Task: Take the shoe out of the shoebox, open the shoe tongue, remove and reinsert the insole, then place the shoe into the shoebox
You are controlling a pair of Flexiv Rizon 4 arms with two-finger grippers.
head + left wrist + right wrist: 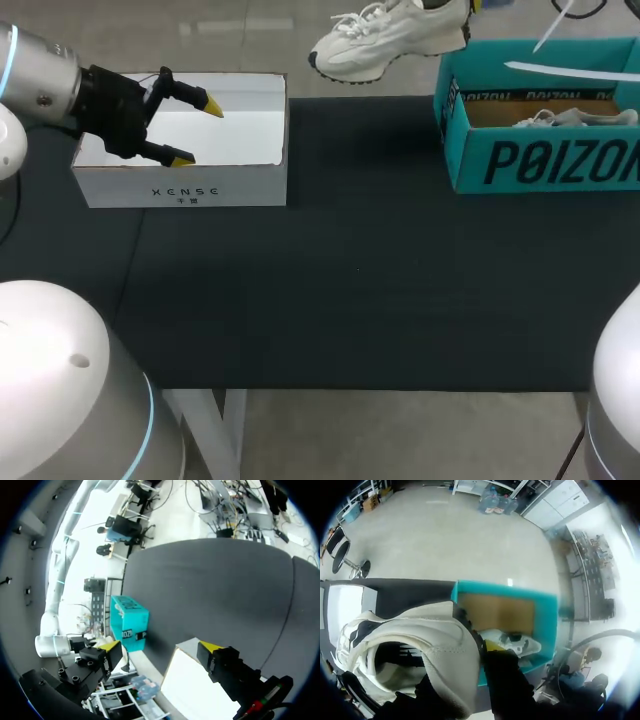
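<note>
Shoe (385, 40): aloft beyond the far edge of the bench (350, 270), just beside the shoebox (540, 160), toe toward the left arm's side; out of the box, probably for access to tongue and insole.
Right gripper (476, 649): closed on the heel end of the shoe; a hold at the rear that leaves laces and tongue free.
Left gripper (197, 132): open and empty, hovering over the white box (180, 185), well apart from the shoe; likely parked there until needed at the tongue.
Shoebox, contents: open, at the right side of the bench; second shoe (560, 118) lying inside.
Step in hand: removal judged done; tongue not yet opened, insole not yet touched.
</note>
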